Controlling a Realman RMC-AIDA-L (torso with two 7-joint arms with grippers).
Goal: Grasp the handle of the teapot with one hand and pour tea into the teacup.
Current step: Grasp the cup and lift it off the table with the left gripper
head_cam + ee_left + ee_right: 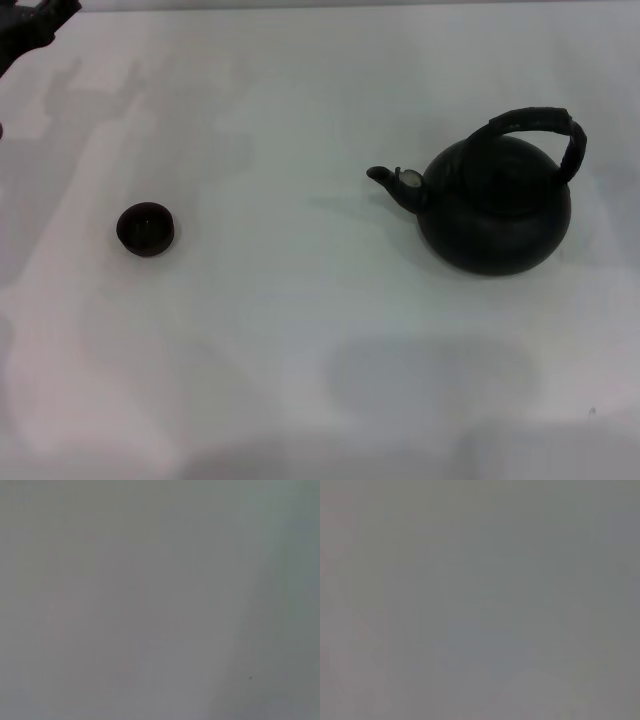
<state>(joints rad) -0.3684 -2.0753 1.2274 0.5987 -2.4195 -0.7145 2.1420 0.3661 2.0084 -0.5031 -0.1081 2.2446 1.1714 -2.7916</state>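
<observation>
Fig.: white bench [300, 330] seen from the robot's head, L to R. Far-left corner: a dark gripper part, the left gripper [35, 25], pokes in at the bench's far edge, well apart from everything; only a bit of it shows, so whether its fingers are spread or closed can't be told, and nothing is seen in its hold. Left-centre: the teacup [146, 229], small, low, dark, upright on the bench w/ its mouth up, standing alone. Right of centre, well apart from the cup: the teapot [495, 215], round matte black, upright, lid on, short spout [385, 177] pointing toward the cup's side of the bench. Over the pot arches the handle [535, 122], thick, black, wrapped-looking, leaning a little toward the bench's right edge; nothing touches it. Right gripper: not seen anywhere. Both wrist views show only plain grey surface, no objects.
</observation>
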